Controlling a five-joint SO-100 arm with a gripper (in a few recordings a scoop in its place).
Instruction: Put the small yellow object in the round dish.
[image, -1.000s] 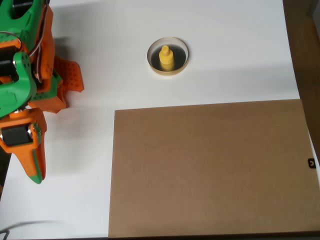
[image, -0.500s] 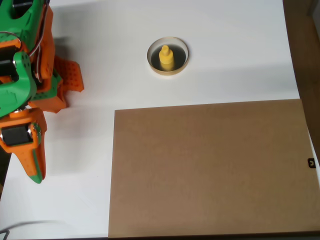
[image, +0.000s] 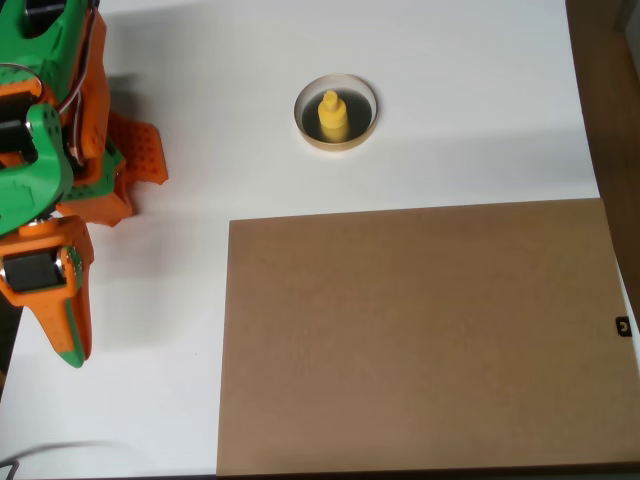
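Observation:
The small yellow object (image: 333, 117) stands upright inside the round dish (image: 312, 138), a shallow dish with a cream rim and a dark inside, at the upper middle of the white table. My green and orange arm is folded at the left edge. Its gripper (image: 70, 352) points toward the bottom of the overhead view, far from the dish. The orange and green fingers lie together at the tip, shut, with nothing between them.
A large brown board (image: 420, 335) lies flat over the lower right of the white table (image: 470, 120). An orange perforated part of the arm (image: 140, 152) juts out at the left. The table's right edge (image: 590, 120) borders a dark brown surface.

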